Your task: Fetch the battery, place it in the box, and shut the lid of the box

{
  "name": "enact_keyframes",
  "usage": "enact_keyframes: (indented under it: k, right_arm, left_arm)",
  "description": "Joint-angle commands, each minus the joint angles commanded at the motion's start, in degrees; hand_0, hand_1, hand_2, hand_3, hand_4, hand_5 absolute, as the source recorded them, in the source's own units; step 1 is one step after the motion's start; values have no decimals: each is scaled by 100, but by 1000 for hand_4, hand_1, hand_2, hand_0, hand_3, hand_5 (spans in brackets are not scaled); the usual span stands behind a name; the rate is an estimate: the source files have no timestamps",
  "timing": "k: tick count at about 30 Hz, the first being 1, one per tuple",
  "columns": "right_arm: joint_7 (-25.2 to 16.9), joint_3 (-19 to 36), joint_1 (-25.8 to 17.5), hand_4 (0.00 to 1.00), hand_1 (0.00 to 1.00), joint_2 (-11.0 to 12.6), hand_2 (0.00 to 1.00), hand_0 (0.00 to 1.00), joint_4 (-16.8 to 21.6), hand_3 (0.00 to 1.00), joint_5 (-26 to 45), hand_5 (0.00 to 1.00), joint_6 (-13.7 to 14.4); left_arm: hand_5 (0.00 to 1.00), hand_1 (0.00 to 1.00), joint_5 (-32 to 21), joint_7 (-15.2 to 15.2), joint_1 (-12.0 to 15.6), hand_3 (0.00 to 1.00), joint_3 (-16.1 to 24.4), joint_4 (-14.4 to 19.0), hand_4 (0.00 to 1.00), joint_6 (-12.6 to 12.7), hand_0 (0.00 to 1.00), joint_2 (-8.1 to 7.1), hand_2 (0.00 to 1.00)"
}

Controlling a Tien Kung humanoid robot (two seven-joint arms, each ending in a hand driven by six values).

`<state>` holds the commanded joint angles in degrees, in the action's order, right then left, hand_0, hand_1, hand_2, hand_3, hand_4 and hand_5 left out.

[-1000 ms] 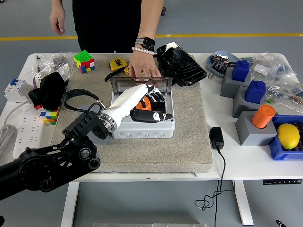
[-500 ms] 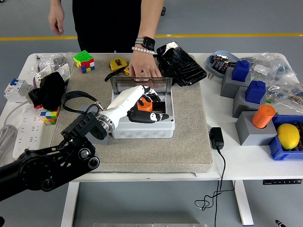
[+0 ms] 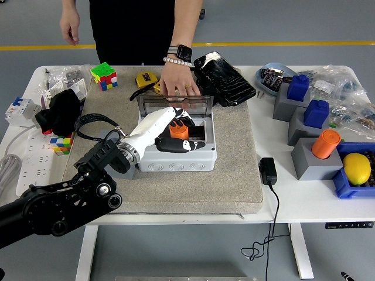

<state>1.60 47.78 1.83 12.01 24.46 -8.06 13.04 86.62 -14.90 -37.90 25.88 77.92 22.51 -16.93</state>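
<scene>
The grey box [image 3: 179, 158] sits on the beige mat [image 3: 228, 170], its clear lid [image 3: 153, 105] standing upright at the back. My left hand [image 3: 183, 132] reaches into the box from the left. Its black fingers [image 3: 188, 121] and thumb are curled round the orange battery [image 3: 179, 130], which is down inside the box. A person at the far side rests a hand [image 3: 177, 85] on the lid's top edge. My right arm is out of view.
A black pouch [image 3: 225, 79] lies behind the box on the right, a yellow tape measure [image 3: 145, 78] and a colour cube [image 3: 104, 75] behind it on the left. Grey blocks with blue and orange caps [image 3: 310, 137] stand at the right. A black charger [image 3: 268, 171] lies by the mat.
My left hand and forearm have drawn slightly back to the left inside the box, the orange battery staying between the fingers. The person's hand has stayed on the lid.
</scene>
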Motion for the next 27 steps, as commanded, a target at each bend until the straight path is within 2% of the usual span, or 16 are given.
enact_keyframes:
  k: [8,14,23,24,27]
  right_arm:
    - [-5,9,2,868,637,-1,647,569,6,541,-13,406,-2]
    - [-1,7,-9,868,638,4,647,569,5,541,-20,406,-3]
    - [-2,42,-12,869,638,5,647,569,6,541,-34,407,1]
    - [0,39,-12,869,638,4,647,569,4,541,-34,407,1]
    - [-2,37,-10,869,638,2,646,569,6,541,-36,406,1]
  left_arm:
    - [490,606,50,-47,81,569,91,-33,968,-27,537,-87,623]
    - [489,589,123,-86,215,568,238,141,967,-36,514,-288,617]
    - [490,568,236,-190,483,569,469,572,968,-102,486,-703,609]
    - [490,549,245,-193,502,567,504,630,969,-105,449,-729,597]
    - [490,549,253,-209,546,567,601,800,969,-128,449,-784,597]
